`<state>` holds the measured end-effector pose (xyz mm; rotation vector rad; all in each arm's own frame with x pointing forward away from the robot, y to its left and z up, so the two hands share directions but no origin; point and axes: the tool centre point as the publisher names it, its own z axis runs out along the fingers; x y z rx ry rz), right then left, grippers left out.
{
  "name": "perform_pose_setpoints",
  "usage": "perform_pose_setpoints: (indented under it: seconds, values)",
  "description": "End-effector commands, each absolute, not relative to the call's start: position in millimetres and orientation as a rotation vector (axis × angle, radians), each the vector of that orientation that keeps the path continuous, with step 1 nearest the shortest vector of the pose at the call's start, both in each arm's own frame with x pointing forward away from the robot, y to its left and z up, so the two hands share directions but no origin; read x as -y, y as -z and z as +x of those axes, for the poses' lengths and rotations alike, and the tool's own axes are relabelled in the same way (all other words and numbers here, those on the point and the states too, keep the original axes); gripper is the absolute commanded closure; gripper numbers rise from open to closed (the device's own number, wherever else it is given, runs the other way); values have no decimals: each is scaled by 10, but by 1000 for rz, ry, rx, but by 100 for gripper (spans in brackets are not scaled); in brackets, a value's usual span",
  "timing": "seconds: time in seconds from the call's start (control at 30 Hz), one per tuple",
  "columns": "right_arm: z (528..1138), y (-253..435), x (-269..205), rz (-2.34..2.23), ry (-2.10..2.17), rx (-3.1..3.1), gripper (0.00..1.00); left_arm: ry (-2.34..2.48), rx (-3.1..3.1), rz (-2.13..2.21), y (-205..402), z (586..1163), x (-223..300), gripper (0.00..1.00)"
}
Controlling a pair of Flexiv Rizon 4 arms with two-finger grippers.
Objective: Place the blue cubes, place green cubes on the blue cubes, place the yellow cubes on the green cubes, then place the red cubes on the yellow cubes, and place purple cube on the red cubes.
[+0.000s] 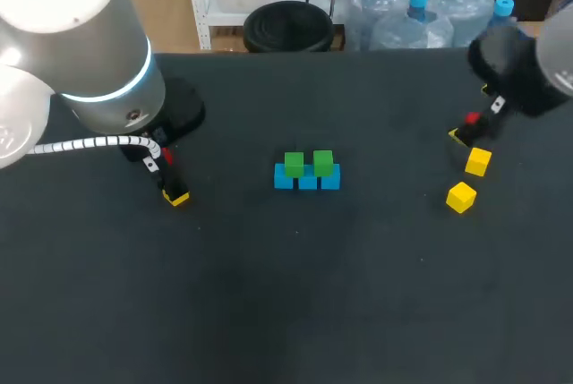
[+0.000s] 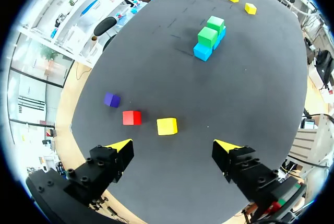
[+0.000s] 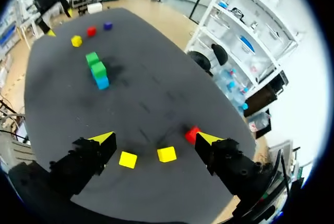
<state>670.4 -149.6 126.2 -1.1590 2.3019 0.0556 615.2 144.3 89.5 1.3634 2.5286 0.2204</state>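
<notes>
Three blue cubes [image 1: 307, 180] form a row at the table's middle, with two green cubes [image 1: 294, 164] [image 1: 323, 162] on top. My left gripper [image 2: 175, 145] stands open to their left, also seen from the head view [image 1: 170, 189]. Just ahead of its fingers lie a yellow cube [image 2: 167, 126], a red cube [image 2: 131, 117] and a purple cube [image 2: 111, 99]. My right gripper [image 3: 155, 138] is open at the table's right [image 1: 464, 133]. Two yellow cubes [image 1: 478, 161] [image 1: 461, 197] lie near it, ahead of its fingers [image 3: 128, 159] [image 3: 167, 154]. A red cube [image 3: 192, 134] sits beside one finger.
The black table [image 1: 295, 294] stretches wide and bare in front of the stack. My left arm's big grey body [image 1: 81, 53] hangs over the table's left side and hides the cubes beneath it in the head view.
</notes>
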Motion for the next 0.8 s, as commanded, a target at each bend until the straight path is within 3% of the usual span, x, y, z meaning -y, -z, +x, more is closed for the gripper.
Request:
perform_pose_setpoints:
  seconds: [0.03,0.53,0.8]
  values:
    - [6646,-1337,1516,-1198,-181,-2281,0,-216,-2530,1368,-899,6166,-1449,0]
    - [6555,-1572,1222,-1264,-257,-2256,0,-216,-2530,1368,-899,6166,-1449,0]
    - [6618,-1770,1160,-1030,-424,-2195,0,-216,-2530,1368,-899,6166,-1449,0]
